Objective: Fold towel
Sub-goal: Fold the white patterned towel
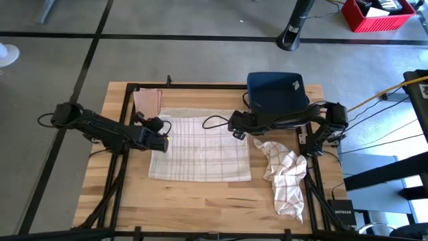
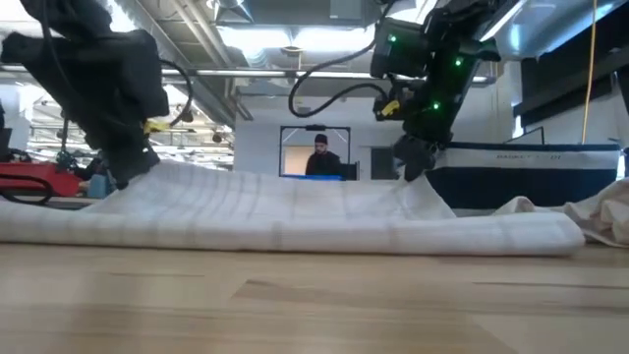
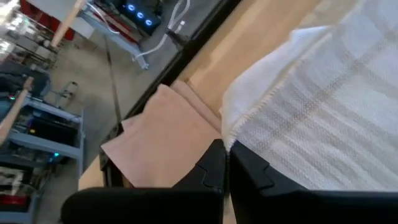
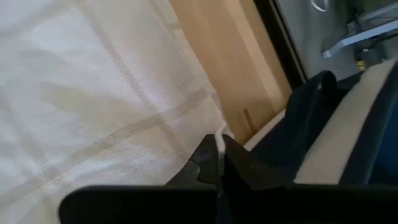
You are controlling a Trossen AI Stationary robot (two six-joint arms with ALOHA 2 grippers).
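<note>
Wooden table point(image 1: 200, 197) carries towel point(image 1: 200, 150) (being folded in half), crumpled cloth point(image 1: 286, 175), blue bin point(image 1: 275, 90).

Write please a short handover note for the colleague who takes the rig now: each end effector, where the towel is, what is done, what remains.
Left end effector: shut on the left corner of the towel's top layer.
Right end effector: shut on the top layer's right corner.
Towel lies doubled over mid-table, both top-layer corners pinched and slightly raised.
Crumpled towel lies to its right, folded pink cloth and blue bin behind.
Done: corners gripped. Left: lay the held edge down on the far edge, release.
</note>
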